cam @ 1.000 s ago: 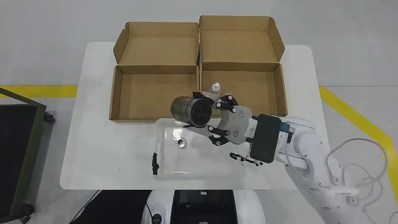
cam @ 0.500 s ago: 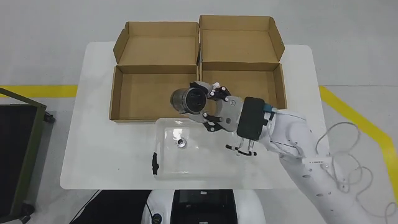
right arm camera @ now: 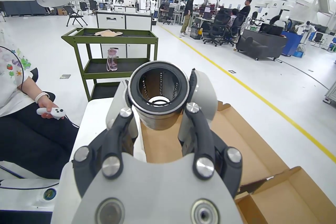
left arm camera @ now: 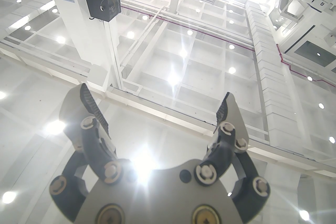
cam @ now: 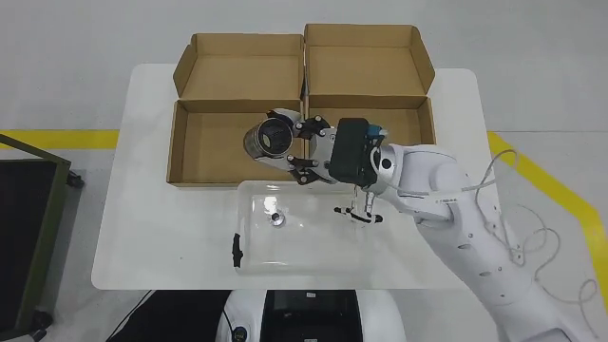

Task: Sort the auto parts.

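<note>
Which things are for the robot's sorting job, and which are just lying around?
Job: metal cylinder, right gripper, left box, right box, clear tray, small silver part, black clip.
Lying about: green cart, pink bottle.

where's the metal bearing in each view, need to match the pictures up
top view: bearing held in the right gripper, over the front-left cardboard box.
right wrist view: bearing clamped in that gripper, open end facing the camera.
left wrist view: aimed up at the ceiling, away from the table.
shared landmark: the cardboard box under the bearing.
</note>
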